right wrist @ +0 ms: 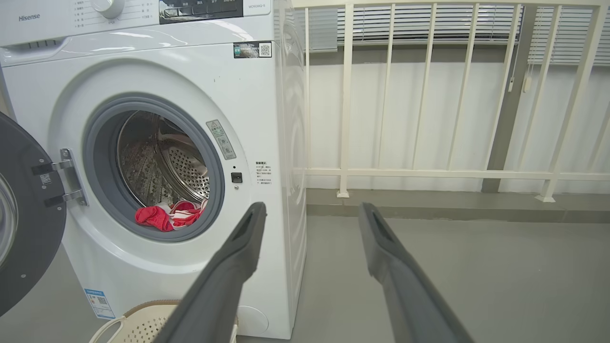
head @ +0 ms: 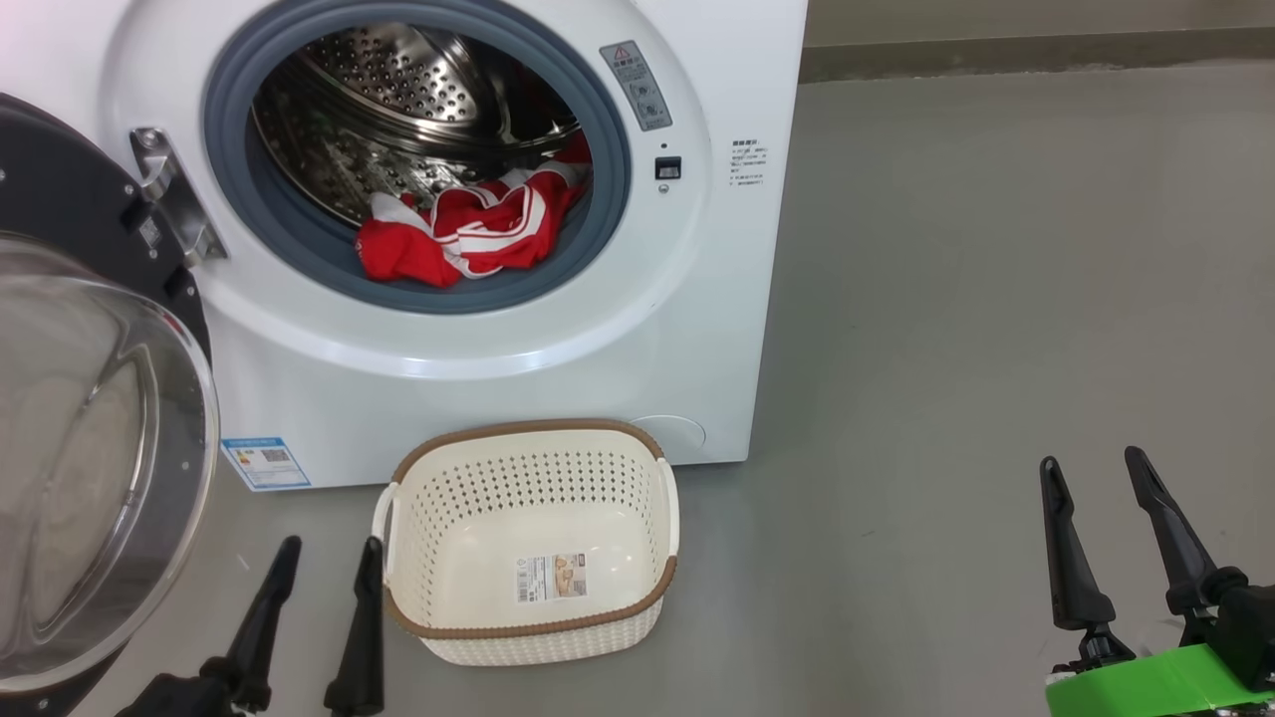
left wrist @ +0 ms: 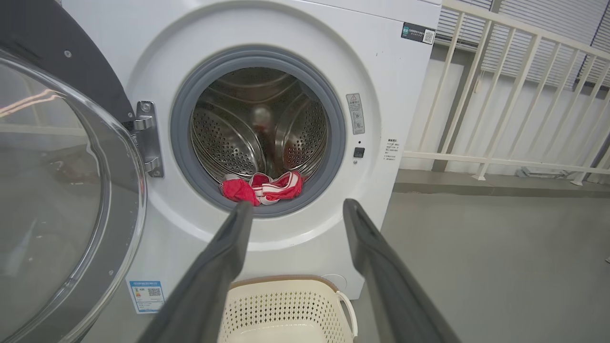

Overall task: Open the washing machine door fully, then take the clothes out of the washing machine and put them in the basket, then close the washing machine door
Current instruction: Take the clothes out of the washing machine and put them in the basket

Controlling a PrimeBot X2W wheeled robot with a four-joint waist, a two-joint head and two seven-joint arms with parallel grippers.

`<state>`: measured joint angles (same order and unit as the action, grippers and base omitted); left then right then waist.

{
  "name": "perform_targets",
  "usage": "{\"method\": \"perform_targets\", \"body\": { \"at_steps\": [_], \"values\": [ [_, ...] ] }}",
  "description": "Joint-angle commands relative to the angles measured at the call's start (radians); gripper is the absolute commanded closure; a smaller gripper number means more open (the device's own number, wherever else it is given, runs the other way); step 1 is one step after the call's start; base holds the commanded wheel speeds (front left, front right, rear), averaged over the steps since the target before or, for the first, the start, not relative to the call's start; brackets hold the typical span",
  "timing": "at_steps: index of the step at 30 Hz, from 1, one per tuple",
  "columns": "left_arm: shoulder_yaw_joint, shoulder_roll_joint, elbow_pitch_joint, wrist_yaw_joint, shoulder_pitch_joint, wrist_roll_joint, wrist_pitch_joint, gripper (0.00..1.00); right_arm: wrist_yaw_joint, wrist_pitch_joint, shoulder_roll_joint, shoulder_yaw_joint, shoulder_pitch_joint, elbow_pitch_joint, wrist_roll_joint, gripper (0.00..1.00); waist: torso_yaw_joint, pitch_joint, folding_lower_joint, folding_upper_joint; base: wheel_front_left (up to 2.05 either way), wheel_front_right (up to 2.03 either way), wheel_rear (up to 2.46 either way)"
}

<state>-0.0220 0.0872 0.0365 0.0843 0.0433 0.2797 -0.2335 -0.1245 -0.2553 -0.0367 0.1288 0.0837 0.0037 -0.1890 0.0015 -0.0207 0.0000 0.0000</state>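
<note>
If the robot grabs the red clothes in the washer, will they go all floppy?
Probably floppy: the red clothes lie crumpled in folds at the drum's mouth, so they would likely droop from a pinch. They look thin, so probably light. A trailing end might snag the grey gasket.

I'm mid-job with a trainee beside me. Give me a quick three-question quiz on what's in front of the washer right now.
1. True or false: the washing machine door stands open.
2. Short answer: which is nearer the basket, the left gripper or the right gripper?
3. Where do the clothes lie?
A) in the basket
B) inside the washing machine, at the front of its opening
C) draped over the door

Key: 1 true; 2 the left gripper; 3 B.
</note>
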Motion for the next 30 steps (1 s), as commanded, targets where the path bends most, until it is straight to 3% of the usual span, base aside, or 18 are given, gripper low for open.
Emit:
{"method": "perform_targets", "body": {
  "at_steps": [1,19,30],
  "values": [
    [0.036,0.014,-0.025,-0.021,-0.018,-0.004,0.009,0.0,-0.006,-0.006,-0.013,-0.02,-0.012,-0.024,-0.014,0.0,-0.001,0.001,0.0,0.0,0.07,-0.28,0.2],
    [0.015,0.017,-0.043,-0.018,-0.031,0.016,-0.001,0.0,-0.006,-0.006,-0.013,-0.026,-0.022,-0.006,-0.027,0.0,0.003,0.001,0.0,0.0,1.07,-1.08,0.0],
    [0.005,0.017,-0.036,-0.044,-0.041,0.003,0.003,0.0,-0.006,-0.006,-0.013,-0.025,-0.026,-0.004,-0.028,0.0,0.015,0.007,0.0,0.0,0.18,-0.18,0.0]
  ]
}}
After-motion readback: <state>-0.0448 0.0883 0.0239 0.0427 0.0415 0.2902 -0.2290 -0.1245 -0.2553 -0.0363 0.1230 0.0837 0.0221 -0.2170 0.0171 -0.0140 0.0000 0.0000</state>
